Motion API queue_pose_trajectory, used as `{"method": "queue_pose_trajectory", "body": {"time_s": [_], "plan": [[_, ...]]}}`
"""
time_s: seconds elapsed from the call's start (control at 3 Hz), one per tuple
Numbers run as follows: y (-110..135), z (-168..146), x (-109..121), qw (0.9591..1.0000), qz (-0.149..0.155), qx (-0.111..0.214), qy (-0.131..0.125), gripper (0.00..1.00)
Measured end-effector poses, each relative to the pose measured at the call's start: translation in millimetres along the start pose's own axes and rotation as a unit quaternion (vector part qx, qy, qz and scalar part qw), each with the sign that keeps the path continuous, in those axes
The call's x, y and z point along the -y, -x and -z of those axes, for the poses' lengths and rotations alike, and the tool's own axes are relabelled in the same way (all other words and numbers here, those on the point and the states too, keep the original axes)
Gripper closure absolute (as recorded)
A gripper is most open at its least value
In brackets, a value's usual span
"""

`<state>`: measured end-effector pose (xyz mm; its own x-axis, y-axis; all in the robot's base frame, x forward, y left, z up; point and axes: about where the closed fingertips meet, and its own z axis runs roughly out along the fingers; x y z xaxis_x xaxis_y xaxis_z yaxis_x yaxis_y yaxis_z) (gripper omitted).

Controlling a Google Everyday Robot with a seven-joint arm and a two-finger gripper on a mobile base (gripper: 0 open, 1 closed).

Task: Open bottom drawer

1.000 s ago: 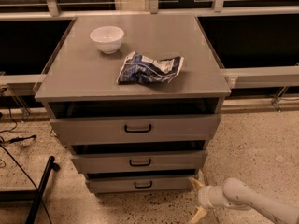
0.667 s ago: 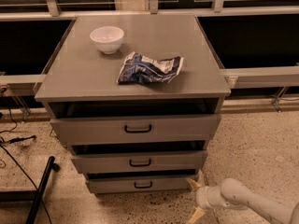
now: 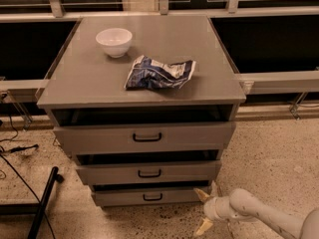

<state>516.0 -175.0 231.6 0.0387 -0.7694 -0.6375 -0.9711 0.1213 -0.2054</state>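
The bottom drawer (image 3: 149, 196) is the lowest and narrowest grey front of the cabinet, with a small black bar handle (image 3: 152, 197). It stands slightly pulled out, with a dark gap above it. My gripper (image 3: 203, 211) is low at the right, just beside the drawer's right end, its two pale fingers spread apart, one finger (image 3: 202, 195) near the drawer's corner and the other lower by the floor. It holds nothing. My white arm runs off to the bottom right.
The mid-sized drawer (image 3: 148, 172) and the widest top drawer (image 3: 144, 137) are also partly out. A white bowl (image 3: 114, 41) and a crumpled blue chip bag (image 3: 159, 72) lie on the cabinet top. A black pole (image 3: 42, 203) and cables are on the floor at left.
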Motion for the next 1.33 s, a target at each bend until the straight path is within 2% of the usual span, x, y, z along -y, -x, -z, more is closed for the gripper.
{"method": "queue_pose_trajectory", "body": {"time_s": [1.33], "plan": [[15, -39, 20, 0.9992, 0.037, 0.010, -0.011, 0.00]]}}
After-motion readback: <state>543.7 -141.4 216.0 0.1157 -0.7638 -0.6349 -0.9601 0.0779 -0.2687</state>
